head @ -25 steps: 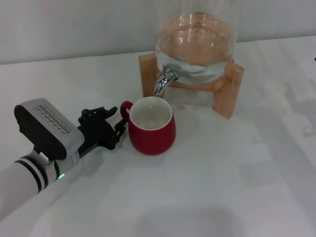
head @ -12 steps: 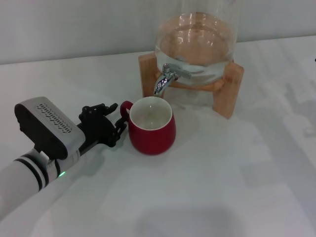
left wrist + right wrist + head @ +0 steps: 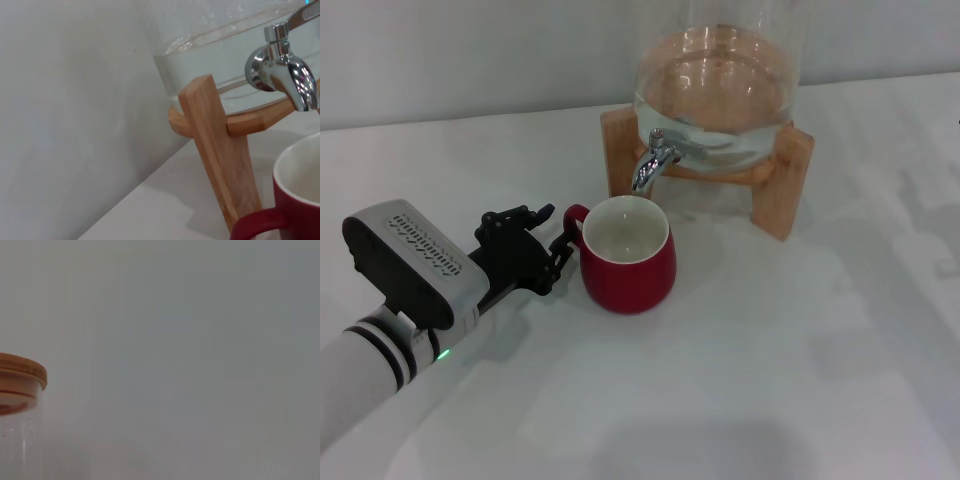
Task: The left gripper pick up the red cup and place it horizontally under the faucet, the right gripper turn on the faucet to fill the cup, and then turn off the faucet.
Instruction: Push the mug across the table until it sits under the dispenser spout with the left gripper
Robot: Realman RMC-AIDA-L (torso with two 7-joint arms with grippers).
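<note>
The red cup (image 3: 630, 262) stands upright on the white table, mouth up, its rim just below and in front of the faucet (image 3: 655, 158) spout. Its loop handle points left toward my left gripper (image 3: 552, 237), which is open, with its fingertips close beside the handle and nothing held. In the left wrist view the faucet (image 3: 280, 70) hangs above the red cup (image 3: 300, 200), whose handle and rim fill the lower corner. My right gripper is out of view.
The glass dispenser (image 3: 720, 90) holds water and rests on a wooden stand (image 3: 782, 190) at the back of the table (image 3: 740, 380). The right wrist view shows only a grey wall and the dispenser's wooden lid (image 3: 20, 377).
My left arm has risen slightly, still beside the cup's handle. The cup has stayed in place under the spout.
</note>
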